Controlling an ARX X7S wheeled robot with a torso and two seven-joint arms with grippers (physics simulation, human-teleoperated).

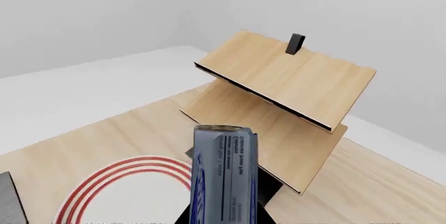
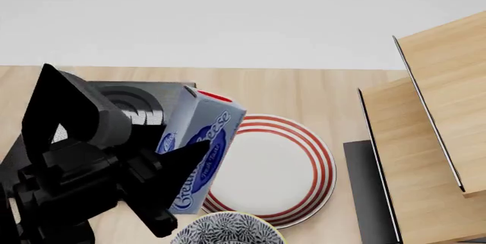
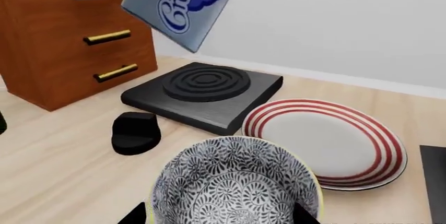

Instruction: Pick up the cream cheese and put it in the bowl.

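Observation:
My left gripper (image 2: pixel 178 164) is shut on the cream cheese (image 2: pixel 201 147), a silver-grey box with a blue oval label. It holds the box tilted in the air above the left edge of the red-ringed plate. In the left wrist view the box (image 1: pixel 224 177) stands between the jaws of the left gripper (image 1: pixel 223 216). The box also shows at the top of the right wrist view (image 3: pixel 185 4). The patterned bowl (image 2: pixel 227 230) stands on the table in front of the plate. My right gripper (image 3: pixel 219 216) is open, with a fingertip (image 3: pixel 132 216) showing on each side of the bowl (image 3: pixel 233 182).
A white plate with red rings (image 2: pixel 277 167) lies behind the bowl. A black stove block (image 3: pixel 202 96) and a black knob (image 3: pixel 136 132) lie to the left. A wooden drawer cabinet (image 3: pixel 62 36) stands far left. A slanted wooden rack (image 2: pixel 433 130) stands right, with a dark flat slab (image 2: pixel 368 193) beside it.

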